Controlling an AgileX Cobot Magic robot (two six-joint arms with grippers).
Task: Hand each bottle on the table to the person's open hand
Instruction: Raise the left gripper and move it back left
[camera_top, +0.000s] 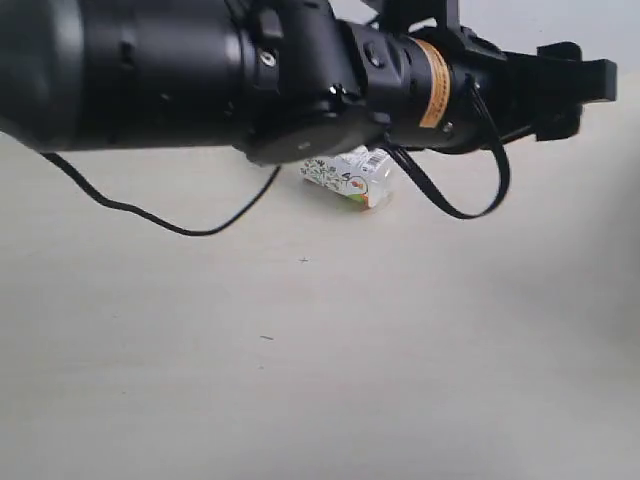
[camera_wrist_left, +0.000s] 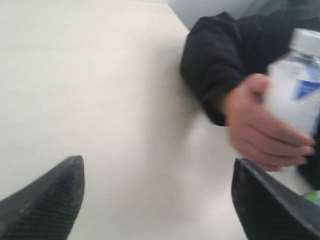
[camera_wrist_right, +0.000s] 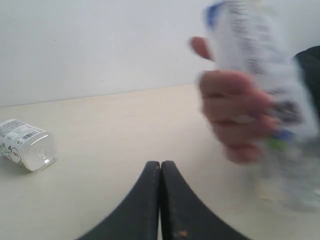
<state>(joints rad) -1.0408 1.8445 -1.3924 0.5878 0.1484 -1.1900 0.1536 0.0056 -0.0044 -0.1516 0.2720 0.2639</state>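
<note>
A black arm (camera_top: 180, 70) stretches across the top of the exterior view, passing just over the lying bottle (camera_top: 350, 178). Its cable (camera_top: 150, 215) hangs in loose loops below it.

The lying bottle rests on its side on the counter, partly under the arm, with its floral label up and its cap end hidden. No other bottle shows on the counter.

Well apart from the lying bottle, the person's hand (camera_wrist_left: 260, 125) is wrapped round a held bottle (camera_wrist_left: 297, 85), which is upright and blurred, with a dark sleeve (camera_wrist_left: 220, 55) behind it.

The left hand (camera_wrist_left: 157, 180) points toward that bottle. Its fingers are spread wide and nothing is between them. The right hand (camera_wrist_right: 161, 172) is held well above the counter near the lying bottle, with its fingers pressed together on nothing.

The lying bottle looks to be the next one to go. It is probably light (whether it holds liquid I cannot tell). Its thin clear wall should dent under a hard squeeze. Being smooth and round, it may roll if nudged. The best hold is likely across the labelled middle, fingers either side of the barrel, with a moderate squeeze.
</note>
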